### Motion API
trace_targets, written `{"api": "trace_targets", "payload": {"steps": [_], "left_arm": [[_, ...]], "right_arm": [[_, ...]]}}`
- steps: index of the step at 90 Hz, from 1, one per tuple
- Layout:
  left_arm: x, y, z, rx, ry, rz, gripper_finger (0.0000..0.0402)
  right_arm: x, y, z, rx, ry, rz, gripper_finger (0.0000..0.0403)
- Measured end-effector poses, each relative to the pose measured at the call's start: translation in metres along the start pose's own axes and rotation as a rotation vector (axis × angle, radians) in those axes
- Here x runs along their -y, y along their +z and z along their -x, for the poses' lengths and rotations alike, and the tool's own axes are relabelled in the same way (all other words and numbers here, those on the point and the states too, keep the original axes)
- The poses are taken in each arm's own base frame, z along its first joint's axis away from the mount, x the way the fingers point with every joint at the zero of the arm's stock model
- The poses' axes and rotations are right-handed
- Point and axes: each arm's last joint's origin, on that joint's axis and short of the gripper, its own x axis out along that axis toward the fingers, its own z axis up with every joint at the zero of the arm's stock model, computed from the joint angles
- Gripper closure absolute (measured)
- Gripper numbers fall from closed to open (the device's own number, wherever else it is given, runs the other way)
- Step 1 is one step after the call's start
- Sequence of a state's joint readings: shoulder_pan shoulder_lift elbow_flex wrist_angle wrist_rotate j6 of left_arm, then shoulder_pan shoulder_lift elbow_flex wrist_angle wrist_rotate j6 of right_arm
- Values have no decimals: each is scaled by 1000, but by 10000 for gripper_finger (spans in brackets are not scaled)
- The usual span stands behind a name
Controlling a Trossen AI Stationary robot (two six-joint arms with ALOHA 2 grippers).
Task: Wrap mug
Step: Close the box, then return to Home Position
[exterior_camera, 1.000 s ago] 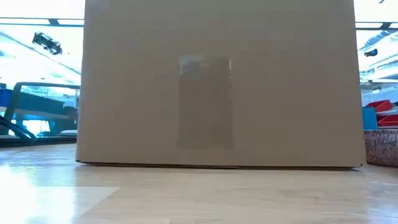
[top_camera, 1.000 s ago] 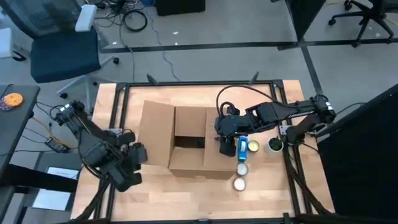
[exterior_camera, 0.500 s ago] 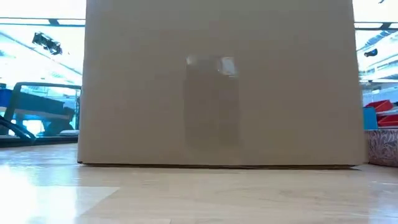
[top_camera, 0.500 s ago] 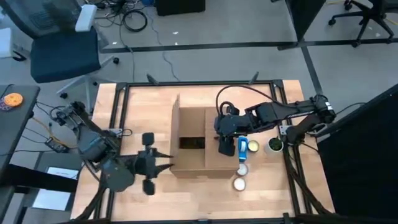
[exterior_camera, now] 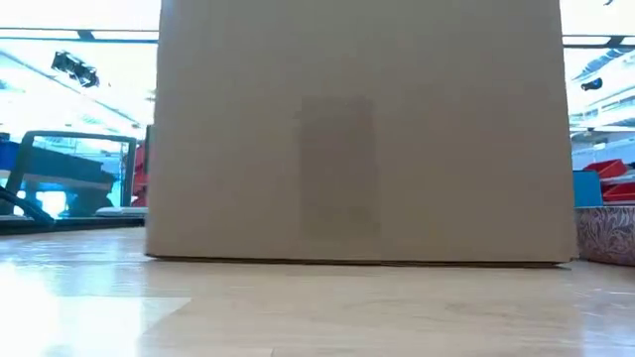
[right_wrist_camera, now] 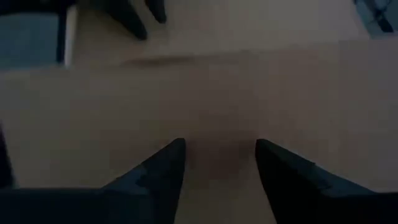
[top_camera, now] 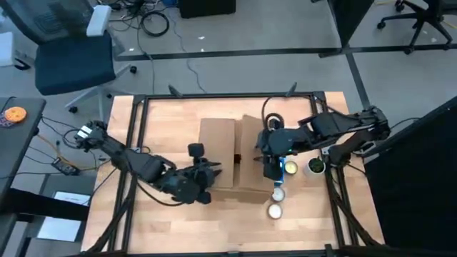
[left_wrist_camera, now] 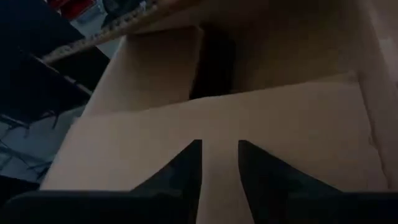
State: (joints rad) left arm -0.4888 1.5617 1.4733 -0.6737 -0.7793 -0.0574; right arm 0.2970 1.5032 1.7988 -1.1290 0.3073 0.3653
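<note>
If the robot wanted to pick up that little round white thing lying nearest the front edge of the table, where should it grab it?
Probably across its rim, coming straight down from above. The white round piece lies flat and low on the table, so its sides offer little to pinch from the side. The right gripper is nearest, hovering at the cardboard box. The piece's neighbour sits close, so fingers should straddle left-right.

The box sits in the middle of the table. The left end effector is over the box's left flap. The right end effector is at the box's right side. Right of the box stand a carton and a cup. Two round lids lie by the box's front right corner. An office chair stands on the floor behind the table, off to the box's left.
</note>
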Motion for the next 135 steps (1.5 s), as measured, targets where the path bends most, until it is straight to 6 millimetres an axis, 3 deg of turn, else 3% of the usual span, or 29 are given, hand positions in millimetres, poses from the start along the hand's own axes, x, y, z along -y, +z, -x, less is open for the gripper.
{"api": "trace_targets", "payload": {"steps": [13,29,44,54,69,84,96,109,135], "left_arm": [[2,1,-4,6,-2,-1,312],[-1,8,0,34,-17,-21,312],[-6,22,18,62,-51,-98,312],[-18,38,40,109,-36,-121,312],[-48,44,75,93,-18,-129,312],[-80,21,111,50,30,-3,312],[-92,-3,125,43,15,131,312],[-91,-34,123,14,12,150,312],[-67,-111,92,-61,-29,208,312]], "right_arm": [[-5,-5,-4,-10,-19,10,233],[-13,-19,-39,-95,-55,16,234],[-20,-23,-51,-105,-56,32,238],[-22,-21,-35,-42,-88,90,249],[-12,-20,20,115,-84,112,281],[0,-36,74,253,-102,78,329],[13,-62,93,288,-74,39,368],[25,-97,86,303,-37,-29,399],[48,-164,55,416,77,-116,400]]}}
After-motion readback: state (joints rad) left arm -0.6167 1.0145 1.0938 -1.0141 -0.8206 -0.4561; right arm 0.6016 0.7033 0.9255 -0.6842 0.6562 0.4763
